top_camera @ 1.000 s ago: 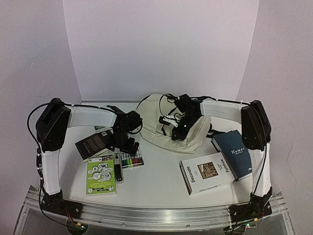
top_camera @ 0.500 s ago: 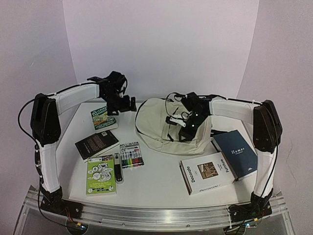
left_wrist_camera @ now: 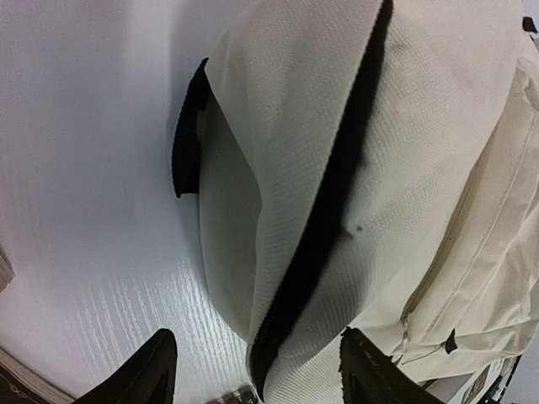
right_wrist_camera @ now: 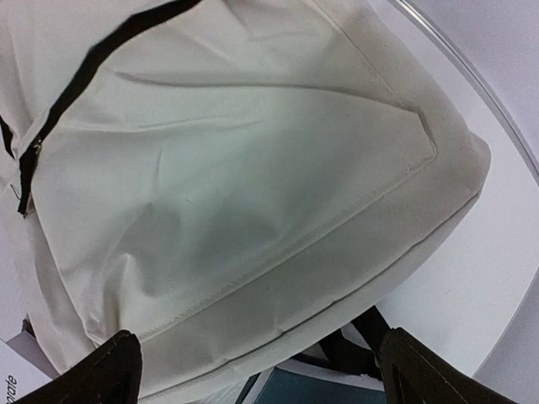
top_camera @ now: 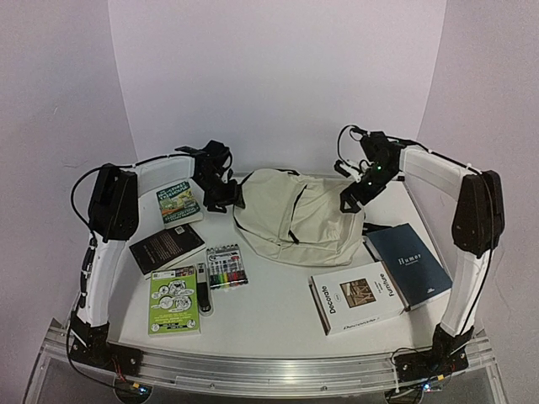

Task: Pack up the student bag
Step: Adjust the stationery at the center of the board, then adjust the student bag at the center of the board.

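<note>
Two empty grippers flank the student bag [top_camera: 290, 220], which lies flat at the back middle of the table [top_camera: 269, 328]. The left gripper [left_wrist_camera: 259, 364] hangs spread wide over the bag's left edge and holds nothing. The right gripper [right_wrist_camera: 265, 370] is also wide open and bare above the bag's right end.

We judge packing has not begun: the black zip [left_wrist_camera: 324, 210] looks closed from here, though we cannot be sure along its whole length.

The cloth is soft and limp. A pinch on one side alone could bunch it or drag the whole bag across the table instead of opening it, and a finger might catch the fabric beside the zip.

Around it wait a green-covered book [top_camera: 178, 204], a black book [top_camera: 166, 247], a marker set [top_camera: 226, 268] and a green booklet [top_camera: 174, 300] on the left. A white "Decorate" book [top_camera: 356, 296] and a blue "Humor" book [top_camera: 406, 266] lie on the right.

The blue book lies close against the bag's black straps [right_wrist_camera: 349, 349], so a tug that way may shove it.
</note>
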Robot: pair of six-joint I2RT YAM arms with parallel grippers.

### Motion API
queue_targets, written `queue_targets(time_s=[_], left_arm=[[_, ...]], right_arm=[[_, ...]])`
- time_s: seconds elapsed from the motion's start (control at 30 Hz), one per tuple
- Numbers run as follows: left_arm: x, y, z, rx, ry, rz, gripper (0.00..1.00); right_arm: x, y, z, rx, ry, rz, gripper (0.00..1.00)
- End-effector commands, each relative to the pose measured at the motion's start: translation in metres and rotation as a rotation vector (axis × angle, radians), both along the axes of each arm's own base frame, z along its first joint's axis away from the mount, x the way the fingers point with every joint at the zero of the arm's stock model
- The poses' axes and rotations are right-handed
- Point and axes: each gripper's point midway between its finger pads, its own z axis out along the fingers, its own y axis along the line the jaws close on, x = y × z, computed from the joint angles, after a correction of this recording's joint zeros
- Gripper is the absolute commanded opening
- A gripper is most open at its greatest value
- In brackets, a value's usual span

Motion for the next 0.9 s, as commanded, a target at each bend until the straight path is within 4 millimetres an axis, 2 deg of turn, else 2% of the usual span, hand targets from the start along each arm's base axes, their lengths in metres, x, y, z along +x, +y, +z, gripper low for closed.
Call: queue_targets(time_s=[0.0,0.2,0.23,0.37,0.47,0.5,0.53,0.57,0.63,0.67,0.7,0.73,0.8,0.87], left_arm=[[-0.014,-0.005,0.032,-0.086,-0.028,-0.058,0.41],[-0.055,0.005,0.049,-0.142,-0.018,-0.077,0.01],[-0.062,0.004,0.051,-0.150,-0.014,-0.085,0.00],[-0.091,-0.010,0.078,-0.173,-0.053,-0.171,0.00],[-0.116,-0.025,0.094,-0.173,-0.062,-0.251,0.00],[-0.118,-0.024,0.099,-0.177,-0.064,-0.245,0.01],[-0.116,-0.019,0.104,-0.183,-0.070,-0.216,0.05],[-0.108,-0.011,0.108,-0.183,-0.081,-0.170,0.19],[-0.081,0.014,0.115,-0.149,-0.121,-0.063,0.59],[-0.066,0.025,0.121,-0.135,-0.146,-0.017,0.73],[-0.051,0.033,0.125,-0.127,-0.170,0.014,0.82],[-0.035,0.038,0.128,-0.121,-0.194,0.035,0.90],[-0.007,0.041,0.120,-0.096,-0.208,0.068,0.96],[0.019,0.039,0.119,-0.088,-0.224,0.088,0.98]], right_arm=[[-0.001,0.005,-0.039,-0.052,0.093,-0.034,0.93],[0.042,0.015,-0.063,-0.072,0.072,-0.058,0.81],[0.049,0.017,-0.067,-0.072,0.068,-0.061,0.79],[0.085,0.031,-0.061,-0.042,-0.003,-0.068,0.77],[0.114,0.036,-0.050,-0.031,-0.088,-0.090,0.76],[0.122,0.036,-0.044,-0.030,-0.115,-0.100,0.77],[0.127,0.036,-0.038,-0.031,-0.137,-0.112,0.78],[0.129,0.034,-0.031,-0.034,-0.154,-0.123,0.80],[0.123,0.032,-0.011,-0.022,-0.171,-0.126,0.87],[0.117,0.032,0.002,-0.007,-0.177,-0.126,0.90],[0.107,0.031,0.014,0.012,-0.174,-0.131,0.95],[0.097,0.031,0.016,0.035,-0.152,-0.139,0.98],[0.071,0.030,0.036,0.090,-0.126,-0.153,0.98],[0.042,0.027,0.032,0.127,-0.059,-0.162,0.98]])
